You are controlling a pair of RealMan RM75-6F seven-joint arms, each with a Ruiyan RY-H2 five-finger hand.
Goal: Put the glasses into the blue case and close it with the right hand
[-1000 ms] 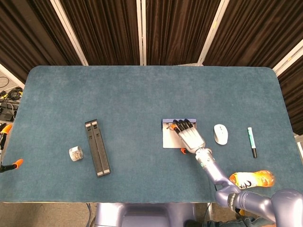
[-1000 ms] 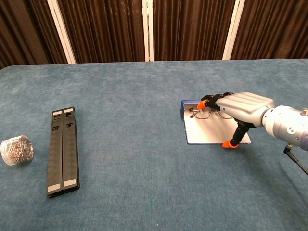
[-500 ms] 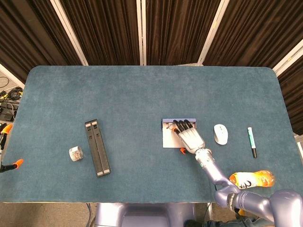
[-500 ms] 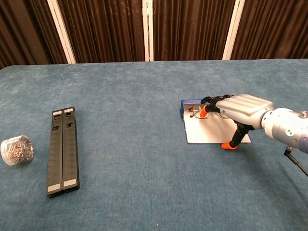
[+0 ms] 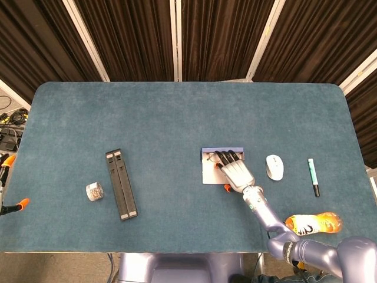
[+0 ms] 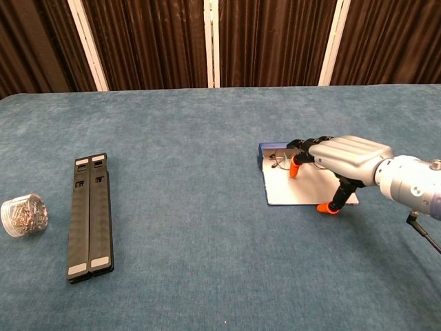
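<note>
Hovering over the open blue case [image 6: 303, 187], right hand [image 6: 342, 154] fingers [image 6: 295, 167] curled, grasp unclear, mouse [image 5: 274, 167] beside

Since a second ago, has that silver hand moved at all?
Yes, slightly. In the chest view the right hand has stayed almost in place, but its fingers have curled down off the far edge of the blue case.
</note>
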